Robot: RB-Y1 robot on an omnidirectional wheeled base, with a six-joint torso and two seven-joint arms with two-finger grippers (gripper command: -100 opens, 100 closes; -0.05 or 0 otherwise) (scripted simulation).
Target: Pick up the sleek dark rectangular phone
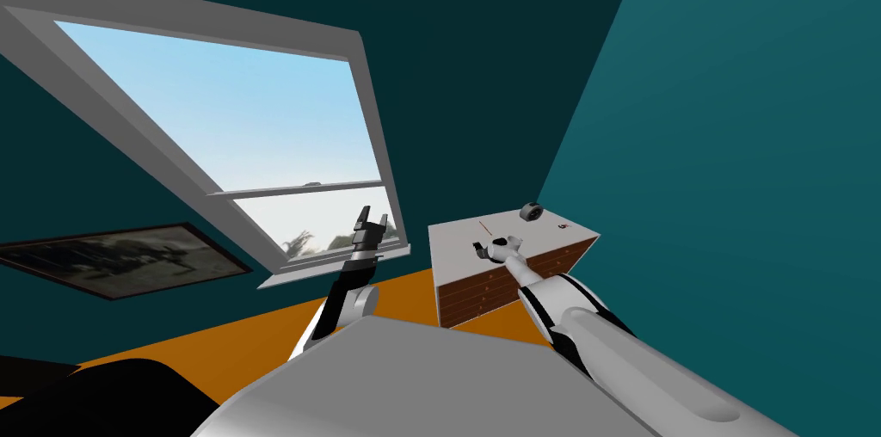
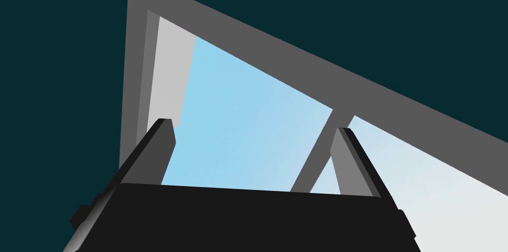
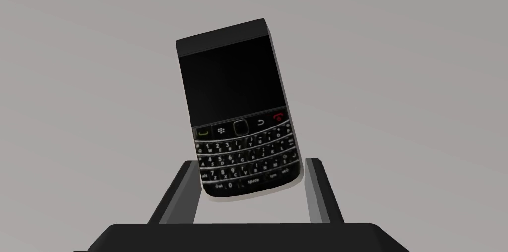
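Biggest thing near me: drawer unit (image 1: 482,290), brown fronts, set against the teal wall on the orange floor (image 1: 258,333). Its pale grey worktop (image 1: 456,238) carries everything below.

R arm reaches fwd over the worktop's near part. L arm is raised beside it, off the unit, pointing up toward the window.

L end effector (image 1: 372,221): fingers (image 2: 161,147) wide apart, nothing btwn them.

R end effector (image 3: 252,163): low over the worktop, fingers narrowed to about the phone's width. They flank the keypad end, one on each long side, pressing or as good as touching. So it grips the phone.

Phone (image 3: 238,115): black, rectangular, dark screen w/ a small keypad below it. It sits face up over the grey worktop surface, skewed a bit vs the fingers. Screen end sticks out past the fingertips, keypad end sits btwn them. Can't tell whether it's lifted clear or flat on the surface.

Smaller bits, all further back on the worktop and well apart from the phone: a round grey object (image 1: 532,212) near the far corner, a tiny item w/ red on it (image 1: 563,225) near the wall-side edge, and a thin dark stroke (image 1: 484,228) nearer the R end effector.
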